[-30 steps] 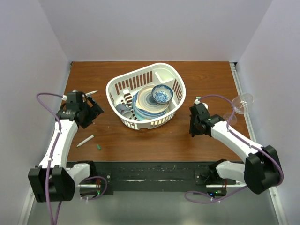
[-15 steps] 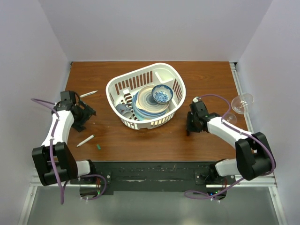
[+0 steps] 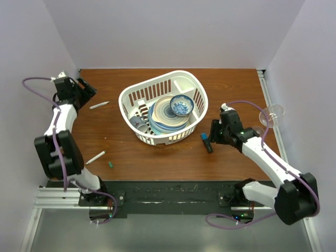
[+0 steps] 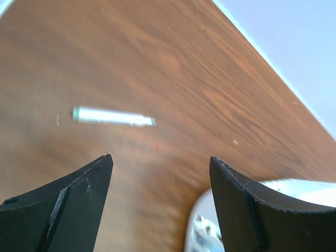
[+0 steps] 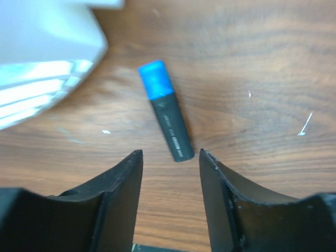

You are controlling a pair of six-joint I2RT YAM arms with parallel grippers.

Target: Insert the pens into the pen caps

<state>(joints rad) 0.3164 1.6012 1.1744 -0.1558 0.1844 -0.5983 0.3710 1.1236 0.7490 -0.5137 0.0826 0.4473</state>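
A white stick pen (image 3: 98,105) lies at the far left of the table; it shows in the left wrist view (image 4: 113,116) ahead of the open, empty left gripper (image 4: 160,163). That gripper (image 3: 84,90) sits near the back left corner. A second white pen (image 3: 95,157) lies near the front left, with a tiny dark green cap (image 3: 111,164) beside it. The black marker with a blue end (image 3: 206,142) lies right of the basket. My right gripper (image 3: 214,135) is open and empty just beside it; in the right wrist view the marker (image 5: 165,117) lies just ahead of the jaws (image 5: 170,157).
A white basket (image 3: 157,137) with plates, a blue patterned bowl and a grey cup stands mid-table. A clear glass (image 3: 272,113) stands at the right edge. Walls close in on the left, back and right.
My left arm has swung back toward the far left corner, away from the front pen. My right gripper has lifted a little, uncovering the black marker on the table.
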